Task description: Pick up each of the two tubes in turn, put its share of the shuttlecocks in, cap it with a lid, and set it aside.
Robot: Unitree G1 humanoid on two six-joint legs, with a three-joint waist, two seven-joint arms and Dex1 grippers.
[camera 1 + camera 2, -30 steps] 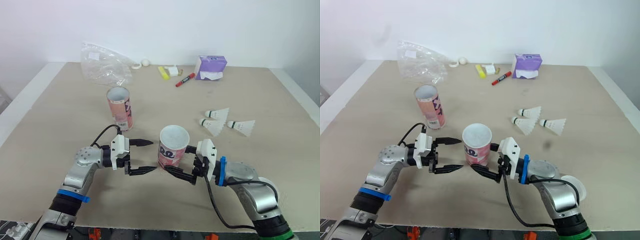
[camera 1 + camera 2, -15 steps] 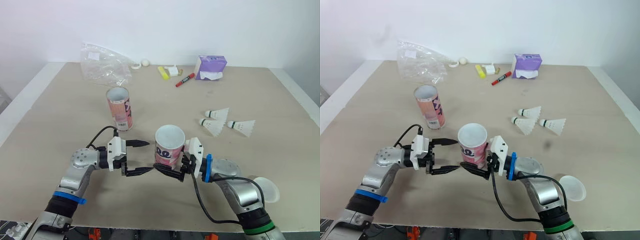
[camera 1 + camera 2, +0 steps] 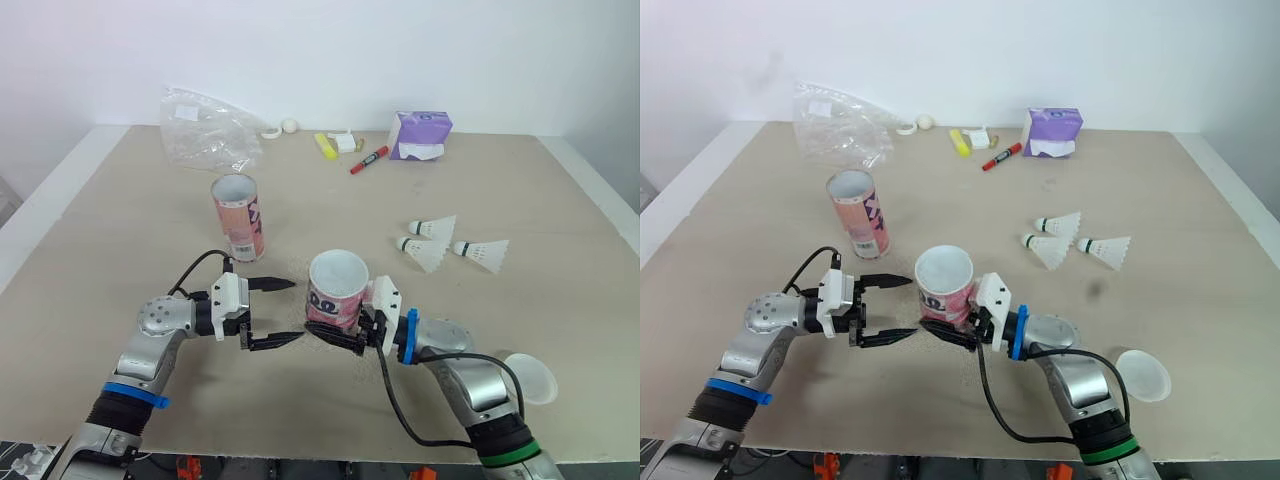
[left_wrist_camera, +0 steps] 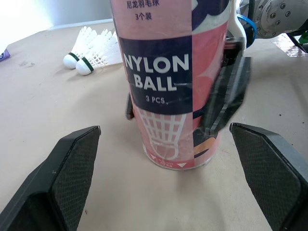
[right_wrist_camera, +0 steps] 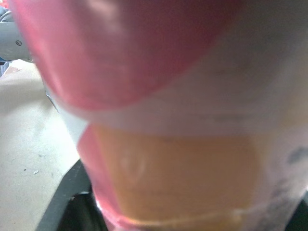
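A pink-and-white tube (image 3: 335,290) stands upright and capped near the table's front. My right gripper (image 3: 340,335) is shut on its base, one black finger (image 4: 231,96) on each side. The left gripper (image 3: 293,311) hangs open just left of this tube, its fingers spread wide and apart from it. A second, open tube (image 3: 238,215) stands farther back on the left. Three white shuttlecocks (image 3: 435,240) lie in a cluster to the right. A white lid (image 3: 530,378) lies by the front right edge, beside my right arm.
Along the back of the table (image 3: 120,230) are a crumpled clear plastic bag (image 3: 205,135), a purple tissue pack (image 3: 420,135), a red marker (image 3: 370,160) and a yellow item (image 3: 327,145). The table's side edges run close on both sides.
My right gripper slid left to the near tube and went from open to shut around its base, nudging the tube slightly left. The left gripper drew back a little, still open.
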